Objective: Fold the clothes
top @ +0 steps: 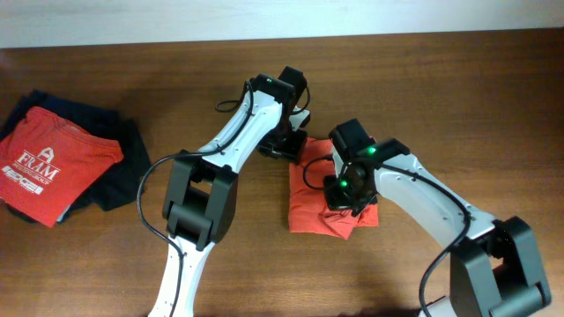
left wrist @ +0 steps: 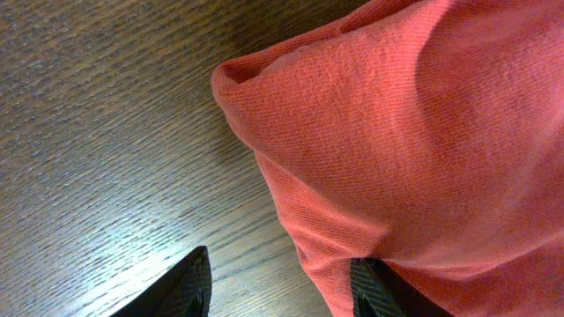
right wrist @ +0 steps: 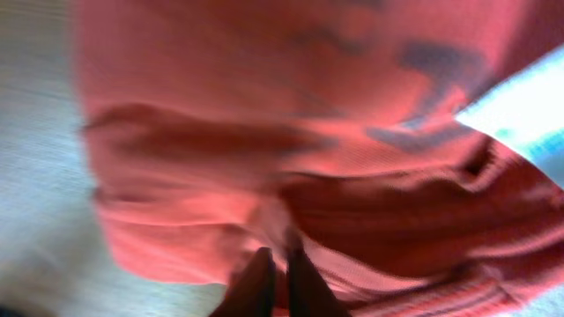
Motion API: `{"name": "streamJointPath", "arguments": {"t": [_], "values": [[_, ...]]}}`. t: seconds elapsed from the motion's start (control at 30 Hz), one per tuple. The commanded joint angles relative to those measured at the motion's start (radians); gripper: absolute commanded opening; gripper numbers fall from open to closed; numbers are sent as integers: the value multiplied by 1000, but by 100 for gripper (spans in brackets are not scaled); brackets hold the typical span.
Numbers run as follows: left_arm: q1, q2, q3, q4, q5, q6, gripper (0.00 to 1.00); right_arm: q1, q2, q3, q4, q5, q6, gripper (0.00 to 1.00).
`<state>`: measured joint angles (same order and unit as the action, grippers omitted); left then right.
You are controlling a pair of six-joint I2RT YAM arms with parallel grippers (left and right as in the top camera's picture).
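A dark wooden table (top: 458, 97) carries the orange-red T-shirt (top: 308, 207), partly folded at its middle. It looks light and limp, best pinched at a doubled edge. The right gripper (right wrist: 275, 277) is clamped on a fold at its near side. The left gripper (left wrist: 280, 264) stands half-open at the far corner, holding nothing. At far left, a folded red shirt (top: 53, 163) reads "FRAM".

Orange-red T-shirt (top: 308, 198), grey lettering (right wrist: 423, 62); red shirt (top: 84, 145), white logo (top: 35, 169); brown table (top: 441, 88).

White arm links (top: 236, 130), black joints (top: 199, 201), black cables (top: 144, 195), green lights (top: 371, 151), dark tapered fingers (left wrist: 189, 287)
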<state>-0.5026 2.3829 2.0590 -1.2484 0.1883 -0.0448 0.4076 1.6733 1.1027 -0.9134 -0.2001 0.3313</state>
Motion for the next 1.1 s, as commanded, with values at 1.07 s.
{"name": "streamJointPath", "arguments": {"t": [1.07], "values": [[2, 18, -3, 5, 18, 12, 52, -77, 27, -35, -118, 247, 72, 4]]}}
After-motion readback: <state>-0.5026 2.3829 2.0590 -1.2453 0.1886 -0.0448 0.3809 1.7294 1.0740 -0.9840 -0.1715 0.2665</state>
